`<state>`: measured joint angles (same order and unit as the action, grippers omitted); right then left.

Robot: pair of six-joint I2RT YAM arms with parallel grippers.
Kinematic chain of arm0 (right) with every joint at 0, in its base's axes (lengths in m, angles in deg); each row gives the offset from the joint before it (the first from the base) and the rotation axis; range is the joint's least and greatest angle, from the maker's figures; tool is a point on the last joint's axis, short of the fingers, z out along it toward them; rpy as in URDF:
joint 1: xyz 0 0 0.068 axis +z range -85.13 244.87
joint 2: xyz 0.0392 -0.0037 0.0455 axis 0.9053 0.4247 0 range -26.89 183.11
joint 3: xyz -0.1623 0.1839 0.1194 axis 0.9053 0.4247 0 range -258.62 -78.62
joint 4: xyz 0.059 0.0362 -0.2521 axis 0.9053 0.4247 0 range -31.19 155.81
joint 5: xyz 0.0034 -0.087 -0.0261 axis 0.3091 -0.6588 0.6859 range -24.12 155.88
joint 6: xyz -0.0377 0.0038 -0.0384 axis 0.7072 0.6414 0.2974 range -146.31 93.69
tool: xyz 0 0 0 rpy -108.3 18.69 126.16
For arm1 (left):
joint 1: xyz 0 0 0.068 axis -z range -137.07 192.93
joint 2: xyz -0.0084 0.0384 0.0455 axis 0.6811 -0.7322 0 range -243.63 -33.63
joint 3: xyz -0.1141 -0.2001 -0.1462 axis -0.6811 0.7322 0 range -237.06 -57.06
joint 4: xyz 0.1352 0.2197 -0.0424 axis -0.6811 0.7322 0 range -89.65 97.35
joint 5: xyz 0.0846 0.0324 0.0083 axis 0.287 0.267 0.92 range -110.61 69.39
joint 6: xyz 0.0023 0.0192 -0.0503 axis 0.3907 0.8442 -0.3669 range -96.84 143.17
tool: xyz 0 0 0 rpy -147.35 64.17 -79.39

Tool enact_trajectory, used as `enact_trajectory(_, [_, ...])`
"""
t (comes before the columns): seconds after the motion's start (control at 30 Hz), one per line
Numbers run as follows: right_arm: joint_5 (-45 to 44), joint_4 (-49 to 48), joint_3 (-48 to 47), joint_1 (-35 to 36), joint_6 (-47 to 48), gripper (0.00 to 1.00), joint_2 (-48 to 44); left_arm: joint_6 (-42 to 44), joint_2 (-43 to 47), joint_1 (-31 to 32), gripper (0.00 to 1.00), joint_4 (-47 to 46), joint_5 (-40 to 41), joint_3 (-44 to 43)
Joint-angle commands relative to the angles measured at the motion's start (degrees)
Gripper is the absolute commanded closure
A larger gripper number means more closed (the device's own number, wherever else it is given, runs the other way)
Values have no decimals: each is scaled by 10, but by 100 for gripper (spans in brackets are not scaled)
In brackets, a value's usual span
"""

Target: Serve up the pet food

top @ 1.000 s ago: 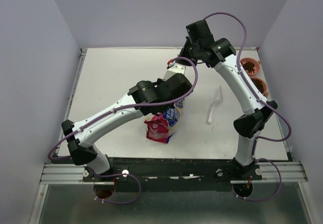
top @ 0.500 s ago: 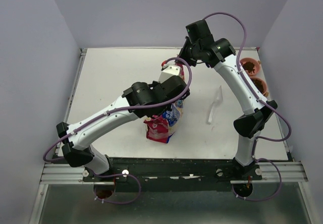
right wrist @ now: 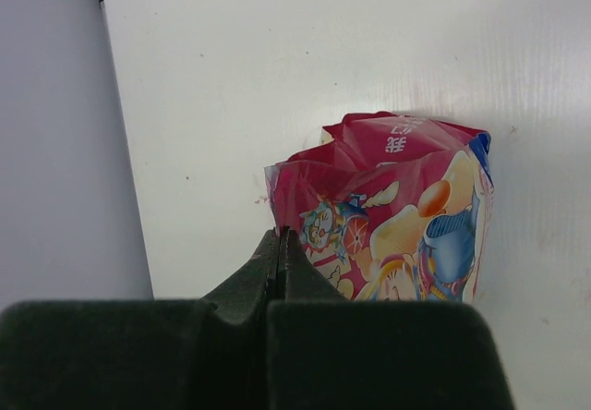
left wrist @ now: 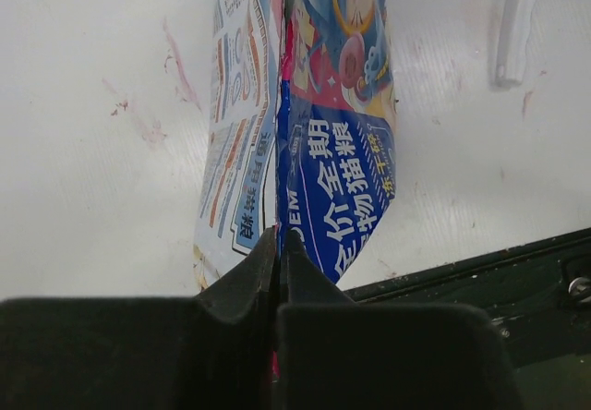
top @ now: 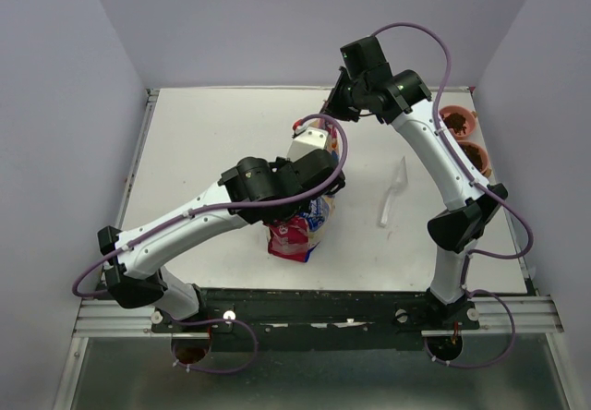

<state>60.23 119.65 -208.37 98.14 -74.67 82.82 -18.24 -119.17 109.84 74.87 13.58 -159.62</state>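
The glossy pink-and-blue cartoon bag (top: 297, 233) hangs upright over the table's near middle, mostly hidden under my left arm. My left gripper (left wrist: 280, 235) is shut on the bag's (left wrist: 332, 151) side seam. My right gripper (right wrist: 282, 234) is shut on the pink top corner of the bag (right wrist: 397, 216); from above it sits at the far middle (top: 326, 113). Dark brown kibble (top: 475, 156) shows in two orange bowls at the right edge. Any kibble in the bag is hidden.
A clear plastic scoop (top: 394, 191) lies on the white table right of the bag; it also shows in the left wrist view (left wrist: 515, 22). The two bowls (top: 444, 114) stand against the right rim. Purple walls enclose the table (top: 203, 142).
My left arm has swung left and drawn its wrist slightly nearer, with the bag still pinched. The right arm has hardly moved.
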Motion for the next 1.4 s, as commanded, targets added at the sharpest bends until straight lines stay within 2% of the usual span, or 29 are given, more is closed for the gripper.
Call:
enact_trajectory(0.0, [-32, -68, 1, -15, 5, 100, -13, -10, 17, 10, 100, 41, -12, 16])
enact_trajectory(0.2, [-34, -66, 2, -15, 12, 100, -14, -10, 26, 14, 100, 31, -12, 16])
enact_trajectory(0.27, [-33, -66, 3, -15, 16, 100, -17, -17, 28, 13, 80, 27, -16, 18])
enact_trajectory(0.33, [-31, -70, 11, -15, 20, 99, -22, -16, 35, 13, 72, 10, -20, 26])
enact_trajectory(0.37, [-29, -70, 16, -15, 24, 99, -27, -13, 39, 12, 71, 2, -24, 31])
enact_trajectory(0.57, [-16, -68, 28, -14, 34, 80, -34, -6, 41, 2, 74, -13, -31, 34])
enact_trajectory(0.8, [-11, -47, 12, -14, 57, 50, -38, 18, 35, -29, 59, -58, -69, 20])
enact_trajectory(0.97, [-4, -34, 16, -14, 71, 37, -49, 36, 20, -77, 55, -88, -109, -6])
enact_trajectory(1.13, [-20, -28, 14, -14, 87, 20, -65, 66, -26, -129, 50, -101, -144, -74])
enact_trajectory(1.17, [-19, -27, 13, -14, 92, 19, -67, 70, -41, -136, 44, -98, -149, -98])
enact_trajectory(1.2, [-21, -24, 9, -15, 92, 19, -66, 74, -53, -143, 44, -94, -149, -116])
enact_trajectory(1.37, [0, -18, 6, -15, 96, 19, -52, 97, -112, -156, 46, -90, -140, -192])
